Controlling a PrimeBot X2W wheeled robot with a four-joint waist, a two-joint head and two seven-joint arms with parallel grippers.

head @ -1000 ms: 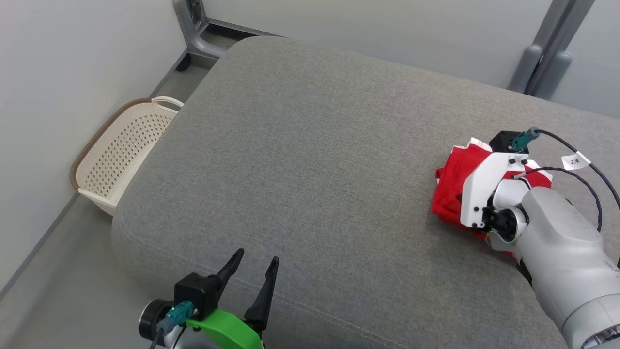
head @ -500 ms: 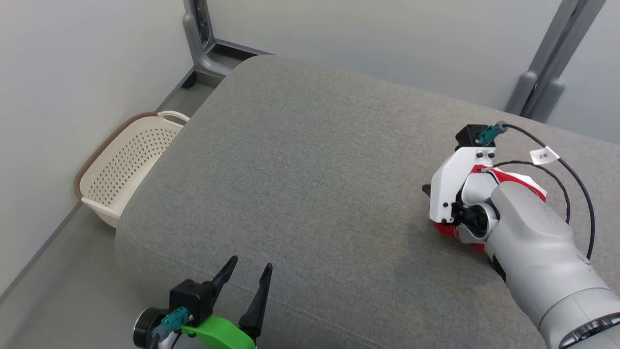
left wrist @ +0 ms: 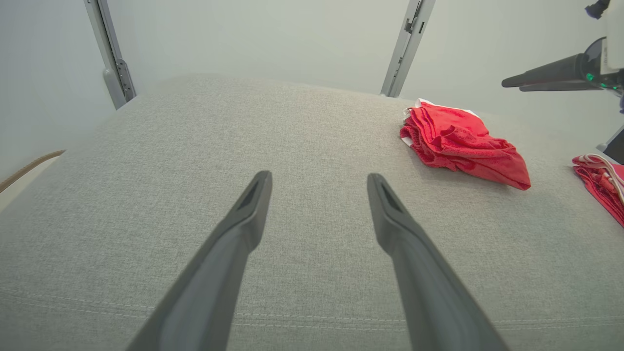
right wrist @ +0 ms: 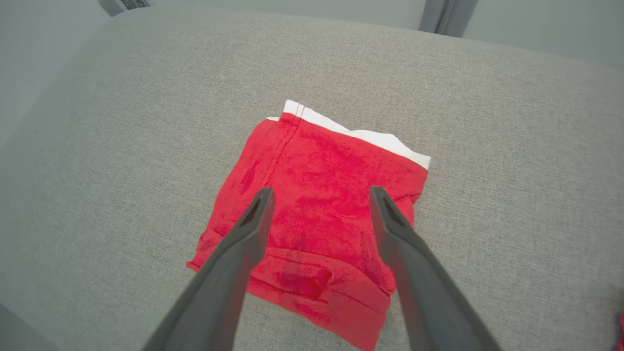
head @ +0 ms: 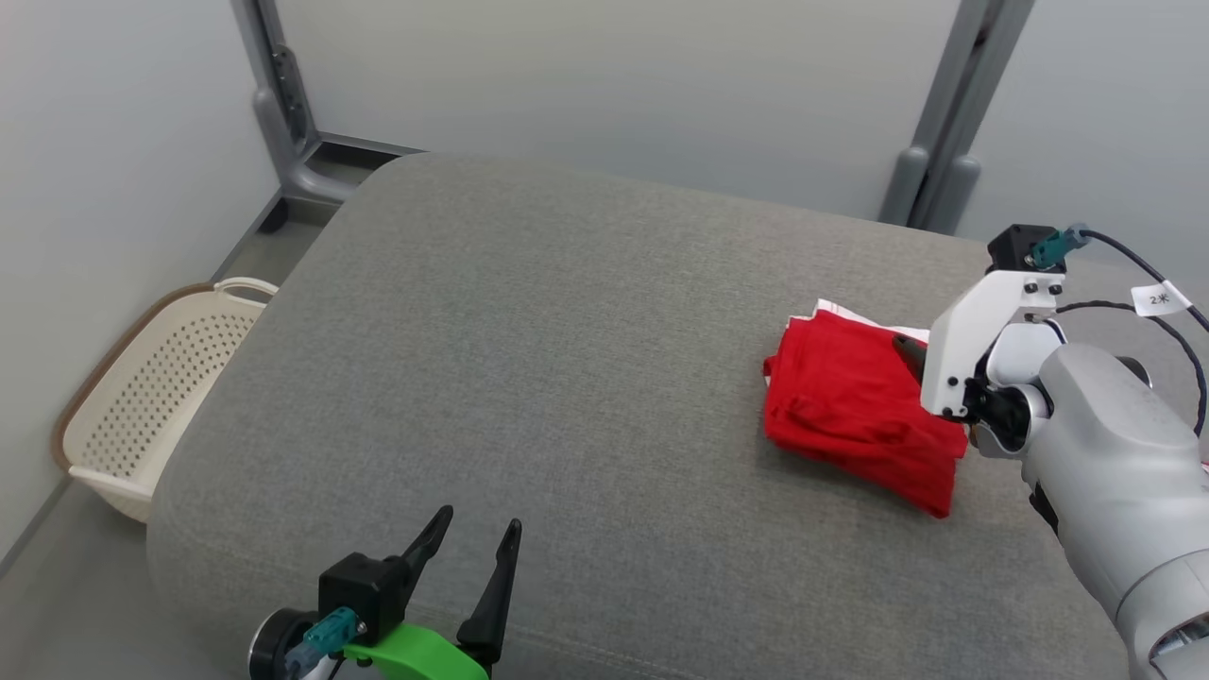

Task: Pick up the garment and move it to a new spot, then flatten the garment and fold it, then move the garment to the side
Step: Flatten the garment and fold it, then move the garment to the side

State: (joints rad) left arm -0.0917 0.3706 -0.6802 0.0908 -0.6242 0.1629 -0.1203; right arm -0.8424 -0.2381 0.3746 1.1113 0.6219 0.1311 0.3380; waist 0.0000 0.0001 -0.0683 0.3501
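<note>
On cushion (head: 567, 331): one folded garment (head: 850, 406), one other garment (left wrist: 597, 178); left tool (head: 479, 517), right tool (right wrist: 319, 192) spread.

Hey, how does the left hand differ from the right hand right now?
The left hand sits on a green mount; the right hand sits on a white mount. The left hand is over plain cushion near its front edge; the right hand is above the folded red garment, not touching it. Shared: both are open, have dark fingers, and hold nothing.
</note>
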